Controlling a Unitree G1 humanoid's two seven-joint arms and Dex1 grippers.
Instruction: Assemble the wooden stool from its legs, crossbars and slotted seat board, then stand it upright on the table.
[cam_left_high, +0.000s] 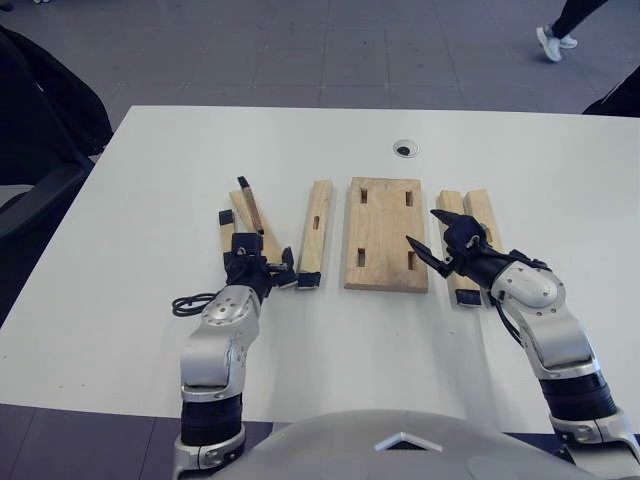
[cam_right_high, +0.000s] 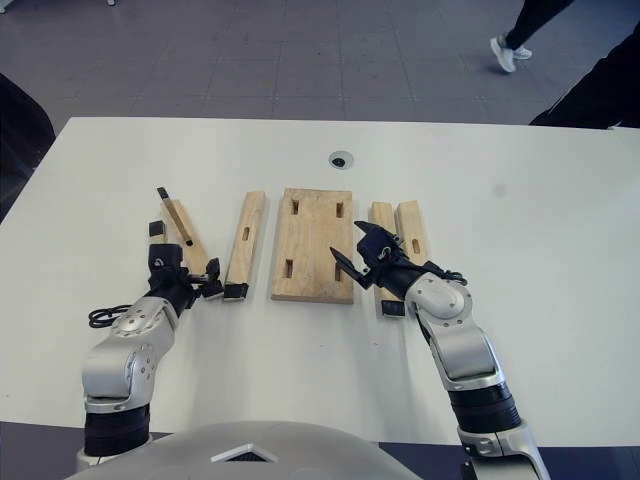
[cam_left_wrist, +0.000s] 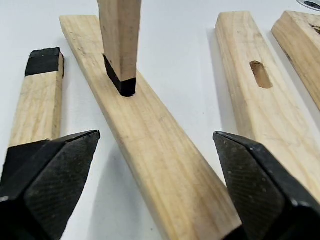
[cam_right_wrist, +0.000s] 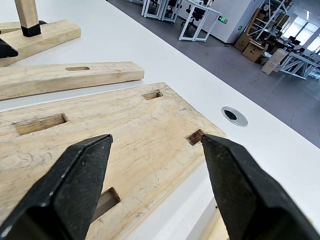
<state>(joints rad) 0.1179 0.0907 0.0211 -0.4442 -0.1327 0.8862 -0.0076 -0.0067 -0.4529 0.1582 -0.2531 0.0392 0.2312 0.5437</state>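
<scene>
The big white surface (cam_left_high: 150, 200) holds all the stool parts, most of them lying flat. The flat light wooden seat board with four slots (cam_left_high: 385, 232) lies in the middle. Just beside it, on the robot's left, lies a long light wooden leg with one slot and a black foot (cam_left_high: 314, 230). Farther left lies a slanted pale wooden plank (cam_left_wrist: 150, 150). A thin wooden stick with a black tip (cam_left_wrist: 120, 40) leans on this plank, tip down. Next to the plank is a short wooden piece with a black end (cam_left_wrist: 37, 100). On the other side of the seat board, two more light wooden pieces (cam_left_high: 481, 212) lie side by side. The left end effector (cam_left_high: 265, 268) is low at the near end of the slanted plank. Its two black fingers (cam_left_wrist: 55, 175) are apart, one on each side of the plank, and hold nothing. The right end effector (cam_right_wrist: 156, 137) is over the right edge of the seat board, and its fingers are partly open. A small round hole (cam_left_high: 404, 149) sits in the surface past the board.
</scene>
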